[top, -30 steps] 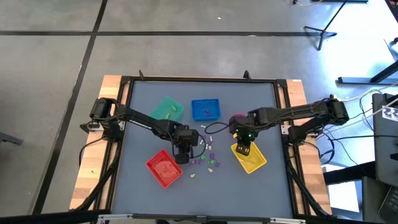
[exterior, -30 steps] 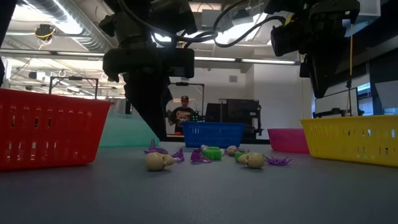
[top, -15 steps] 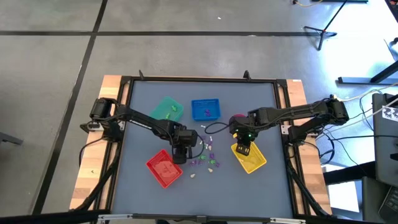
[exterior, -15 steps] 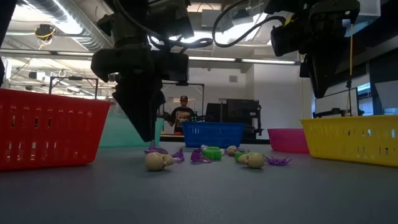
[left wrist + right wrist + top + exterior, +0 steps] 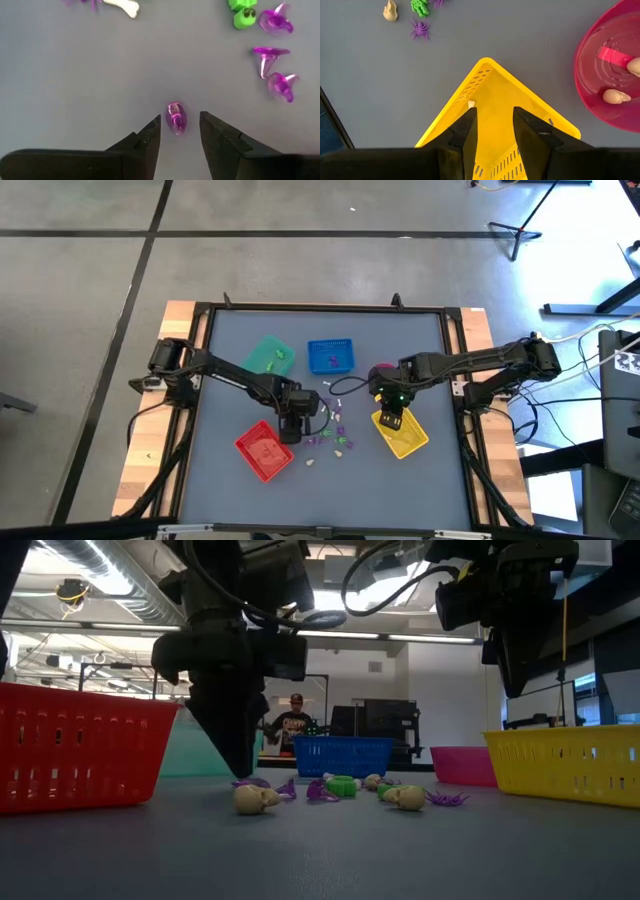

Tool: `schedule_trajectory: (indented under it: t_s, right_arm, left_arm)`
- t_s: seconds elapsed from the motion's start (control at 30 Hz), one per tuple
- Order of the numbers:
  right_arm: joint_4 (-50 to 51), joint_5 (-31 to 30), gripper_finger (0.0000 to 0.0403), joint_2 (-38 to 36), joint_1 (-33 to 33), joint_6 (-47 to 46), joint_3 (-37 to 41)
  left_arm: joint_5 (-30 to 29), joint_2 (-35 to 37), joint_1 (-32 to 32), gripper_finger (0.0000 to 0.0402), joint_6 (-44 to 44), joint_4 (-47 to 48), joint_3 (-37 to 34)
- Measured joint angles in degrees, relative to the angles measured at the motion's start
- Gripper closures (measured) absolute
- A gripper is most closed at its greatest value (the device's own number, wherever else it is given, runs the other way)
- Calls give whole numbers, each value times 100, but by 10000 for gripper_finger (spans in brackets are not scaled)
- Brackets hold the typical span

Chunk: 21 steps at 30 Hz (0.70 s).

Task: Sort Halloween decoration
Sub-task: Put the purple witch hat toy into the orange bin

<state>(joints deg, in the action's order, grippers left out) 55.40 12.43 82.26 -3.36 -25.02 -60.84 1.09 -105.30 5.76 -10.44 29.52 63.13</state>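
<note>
Halloween decoration trinkets [image 5: 335, 435], tiny plastic bits in purple, green and white, lie in a loose bunch near the middle of the grey table [image 5: 230, 360], between the red plastic tray [image 5: 264, 451] and the yellow plastic tray [image 5: 401, 432]. They look very light, hard and a bit slippery, so I think a gentle pinch across the middle works best.

Going from big to small: the table has a dark frame round its edges. Toward the far edge sit the green tray [image 5: 268, 354] and the blue tray [image 5: 331, 356]; the round pink bowl [image 5: 381, 370] is just behind the yellow tray.

The left gripper [image 5: 179, 131] is low over the table by the red tray, its 2 jaws partly open on either side of 1 small shiny purple trinket [image 5: 176, 117], not squeezing it yet. The right gripper [image 5: 494, 117] hangs over the yellow tray, jaws partly open and holding nothing.

Behind the table is a big room with ceiling lights, and a person [image 5: 294, 724] stands far off.
</note>
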Motion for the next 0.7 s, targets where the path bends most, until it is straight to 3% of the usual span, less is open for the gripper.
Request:
schedule_trajectory:
  t_s: [0.7]
  right_arm:
    - [0, -2, 278, 0, -2, 0, 0]
  left_arm:
    - [-61, -17, 0, 379, 48, 2, 0]
